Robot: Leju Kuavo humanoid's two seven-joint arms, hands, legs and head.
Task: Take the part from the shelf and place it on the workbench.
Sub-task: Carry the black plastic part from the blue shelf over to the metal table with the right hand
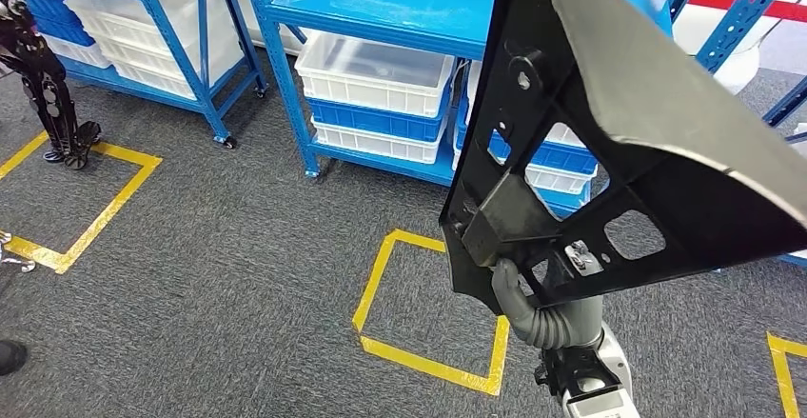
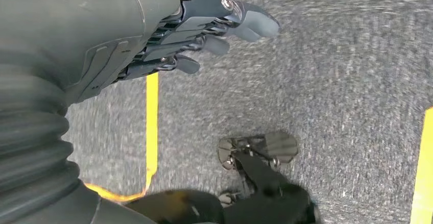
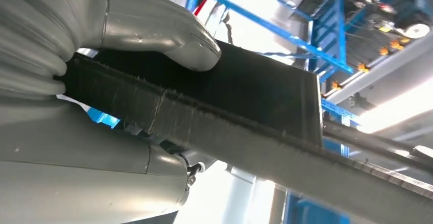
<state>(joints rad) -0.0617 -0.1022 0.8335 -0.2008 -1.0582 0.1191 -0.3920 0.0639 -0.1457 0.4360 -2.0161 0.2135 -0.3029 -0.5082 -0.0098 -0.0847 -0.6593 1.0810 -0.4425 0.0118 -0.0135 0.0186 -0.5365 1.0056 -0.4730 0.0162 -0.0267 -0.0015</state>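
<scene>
I have the right hand (image 1: 519, 289) gripping the black part (image 1: 609, 151) near its lower corner, thumb (image 3: 168, 35) pressed flat on one face and the rest of the hand under it, so the big ribbed panel stands raised and tilted in front of the head camera, off the blue shelf (image 1: 381, 4) behind it. My left hand (image 2: 204, 32) hangs over the grey carpet floor (image 2: 347, 81) with its fingers loosely apart and nothing in them. White and blue bins (image 1: 376, 94) sit on the shelf's lower tier, and yellow tape squares (image 1: 428, 304) mark the floor.
</scene>
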